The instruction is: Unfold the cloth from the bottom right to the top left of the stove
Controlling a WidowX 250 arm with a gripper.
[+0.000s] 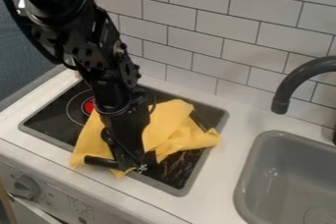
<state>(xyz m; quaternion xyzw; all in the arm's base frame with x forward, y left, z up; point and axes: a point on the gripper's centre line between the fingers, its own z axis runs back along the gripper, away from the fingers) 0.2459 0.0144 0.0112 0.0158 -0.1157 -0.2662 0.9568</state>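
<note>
Toward 3 o'clock on the stove [49,119], the corner [210,139] of this limp, light cloth [164,128] should pinch easily. Whether the gripper [126,163] is clenched, I can't tell.

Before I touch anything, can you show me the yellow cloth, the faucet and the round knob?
Yellow cloth [169,121]: camera view, on its upper folds.
Faucet [296,79]: camera view, on its curved spout.
Round knob [25,187]: camera view, on its front.

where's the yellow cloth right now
In the camera view, the yellow cloth lies bunched across the black stovetop, left of the sink, beneath the robot arm, spilling over the stovetop's front edge.
</note>
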